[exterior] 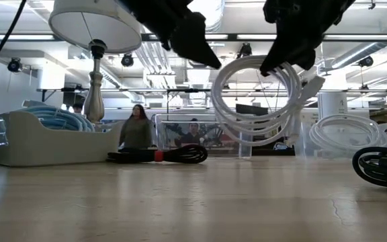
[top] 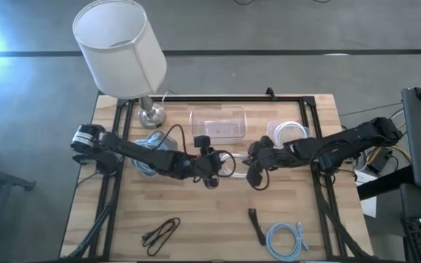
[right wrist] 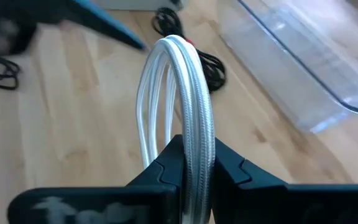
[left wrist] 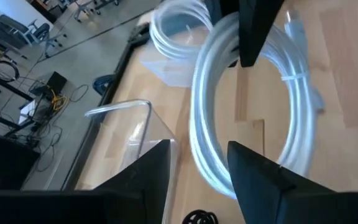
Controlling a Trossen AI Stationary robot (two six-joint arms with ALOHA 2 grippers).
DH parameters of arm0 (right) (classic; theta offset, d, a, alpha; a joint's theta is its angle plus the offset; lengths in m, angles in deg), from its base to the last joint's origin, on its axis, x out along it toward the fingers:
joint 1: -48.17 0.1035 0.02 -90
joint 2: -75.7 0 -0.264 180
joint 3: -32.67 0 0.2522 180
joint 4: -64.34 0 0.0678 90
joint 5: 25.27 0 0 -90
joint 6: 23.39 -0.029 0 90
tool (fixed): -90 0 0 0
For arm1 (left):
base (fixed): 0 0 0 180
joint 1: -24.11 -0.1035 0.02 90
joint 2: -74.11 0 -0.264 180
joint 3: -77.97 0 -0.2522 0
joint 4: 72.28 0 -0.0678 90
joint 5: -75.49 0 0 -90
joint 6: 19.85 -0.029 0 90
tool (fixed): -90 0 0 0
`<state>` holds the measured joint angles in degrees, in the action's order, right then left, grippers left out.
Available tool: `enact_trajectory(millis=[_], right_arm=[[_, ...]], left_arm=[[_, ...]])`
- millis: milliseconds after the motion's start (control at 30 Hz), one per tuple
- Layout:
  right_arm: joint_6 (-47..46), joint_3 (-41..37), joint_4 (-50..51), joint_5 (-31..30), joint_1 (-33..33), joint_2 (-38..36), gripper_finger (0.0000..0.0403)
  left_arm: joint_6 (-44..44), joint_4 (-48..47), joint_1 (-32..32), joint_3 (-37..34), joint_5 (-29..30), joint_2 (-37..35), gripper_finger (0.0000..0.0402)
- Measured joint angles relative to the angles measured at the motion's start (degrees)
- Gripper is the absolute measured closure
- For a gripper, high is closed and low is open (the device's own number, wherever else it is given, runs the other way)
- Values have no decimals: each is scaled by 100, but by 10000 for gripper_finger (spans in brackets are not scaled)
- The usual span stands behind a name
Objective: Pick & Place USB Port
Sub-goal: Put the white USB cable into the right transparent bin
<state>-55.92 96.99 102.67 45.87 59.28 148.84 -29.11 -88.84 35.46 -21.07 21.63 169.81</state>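
Observation:
A white USB cable, tied in a coil (exterior: 257, 101), hangs above the middle of the table (top: 229, 165). My right gripper (top: 254, 175) (exterior: 281, 64) comes from the table's right and is shut on the coil (right wrist: 173, 81). My left gripper (top: 212, 175) (exterior: 203, 57) comes from the left and stands open right beside the coil's other side. In the left wrist view one side of the coil (left wrist: 207, 124) runs past the gap between its fingers (left wrist: 197, 155); whether they touch it I cannot tell. My right gripper pinches the coil's bundled strands (right wrist: 194, 127) between its two fingers, which lie across the strands. It comes slanting down from the table's right onto the coil's upper right part (exterior: 294, 70). The coil hangs upright below the fingers, its lowest loop (exterior: 254, 142) clear of the table.
A clear bin (top: 218, 124) stands behind the grippers at the far side, with a second white coil (top: 287, 131) to its right. A tray of blue cable (top: 148, 150) and a lamp (top: 119, 47) are far left. A black cable (top: 159, 234), a black stick (top: 256, 225) and a light-blue cable (top: 287, 239) lie near the front edge.

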Motion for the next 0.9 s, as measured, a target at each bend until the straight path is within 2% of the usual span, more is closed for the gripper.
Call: enact_trajectory(millis=[200, 567, 700, 900], right_arm=[[-6, 182, 623, -120, -2, -171, 366], [74, 771, 2192, -450, 0, -786, 365], [13, 801, 2550, -826, -2, -1128, 365], [-8, 619, 2628, -832, 0, -1608, 365]], left_arm=[[212, -238, 0, 0, -12, -539, 238], [516, -1782, -2, -22, -64, -1546, 238], [650, -1960, -2, -218, -83, -1986, 238], [1010, -1861, -2, -910, -78, -2831, 238]])
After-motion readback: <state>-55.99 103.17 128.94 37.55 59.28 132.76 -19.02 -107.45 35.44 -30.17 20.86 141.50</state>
